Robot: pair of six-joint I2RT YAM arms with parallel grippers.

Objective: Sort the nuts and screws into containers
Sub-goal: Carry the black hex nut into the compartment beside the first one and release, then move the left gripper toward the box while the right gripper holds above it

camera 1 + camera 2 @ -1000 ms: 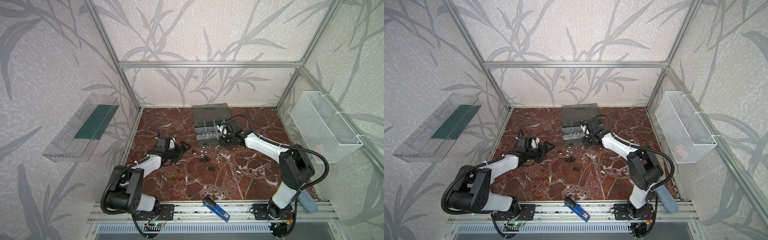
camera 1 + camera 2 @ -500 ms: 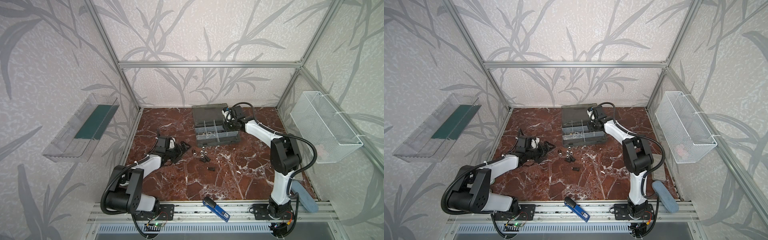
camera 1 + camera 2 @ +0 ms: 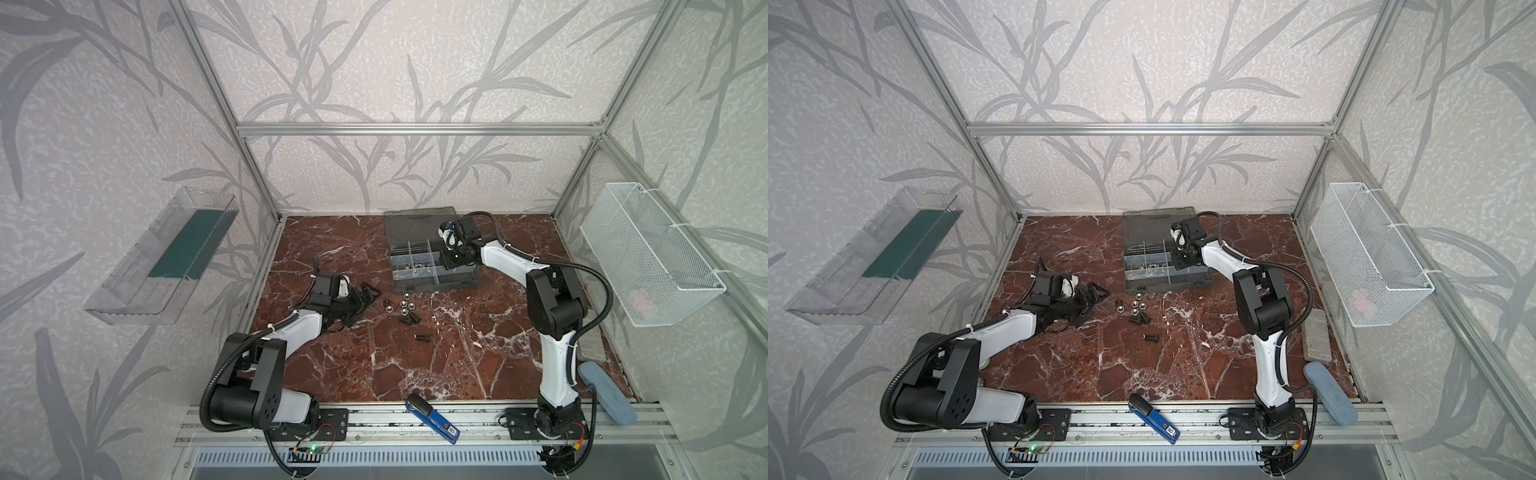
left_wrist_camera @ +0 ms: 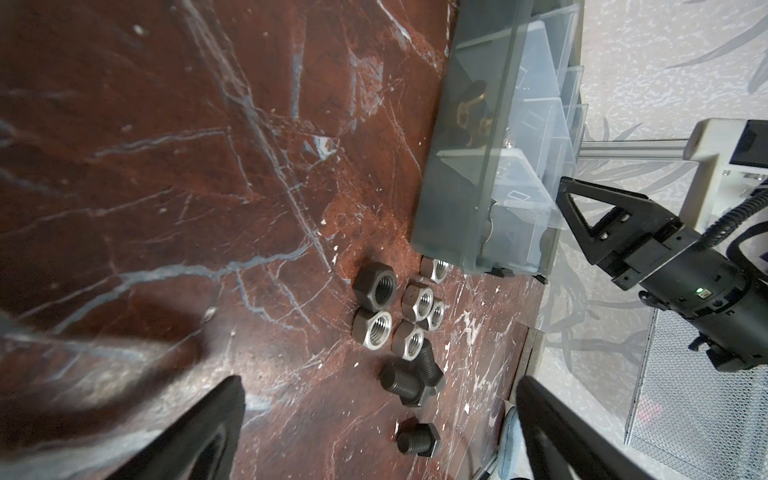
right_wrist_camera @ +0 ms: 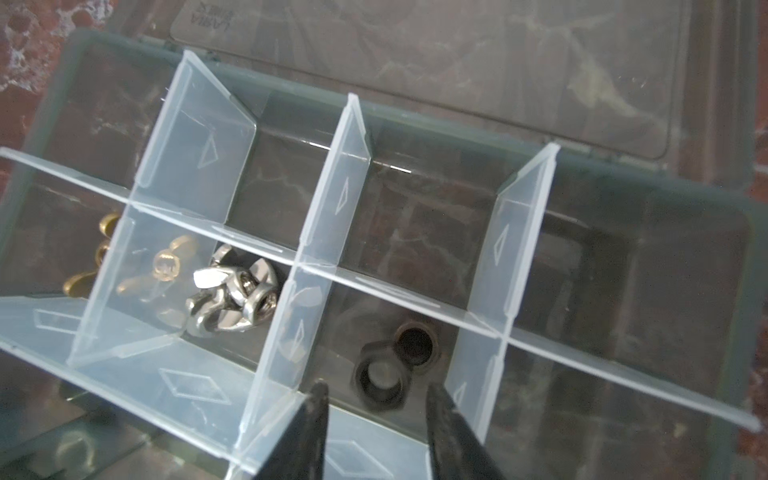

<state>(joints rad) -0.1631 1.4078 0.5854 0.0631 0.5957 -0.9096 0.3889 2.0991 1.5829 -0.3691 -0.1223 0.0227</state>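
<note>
The grey organiser [image 3: 432,286] [image 3: 1167,286] lies open at the back, its containers split by pale dividers [image 5: 332,199]. My right gripper [image 5: 376,388] [image 3: 450,261] hangs open over a middle cell holding two dark nuts [image 5: 380,380], with nothing between its fingers. Several loose nuts [image 4: 399,316] [image 3: 399,303] and three dark screws [image 4: 405,384] [image 3: 423,337] lie on the marble in front of the organiser. My left gripper [image 4: 379,382] [image 3: 365,295] rests low, left of the pile, open wide and empty, facing it.
Silver wing nuts [image 5: 232,291] and brass ones [image 5: 104,249] fill neighbouring cells. The smoky lid [image 3: 415,226] lies flat behind. A blue stapler [image 3: 432,417] sits on the front rail, a blue-grey case [image 3: 606,392] at front right. A mesh basket [image 3: 648,253] and a clear tray [image 3: 162,257] hang on the walls.
My right arm has raised its elbow and swung its gripper from the organiser's front to over a middle cell, where the jaws have spread apart. The left arm has stayed still.
</note>
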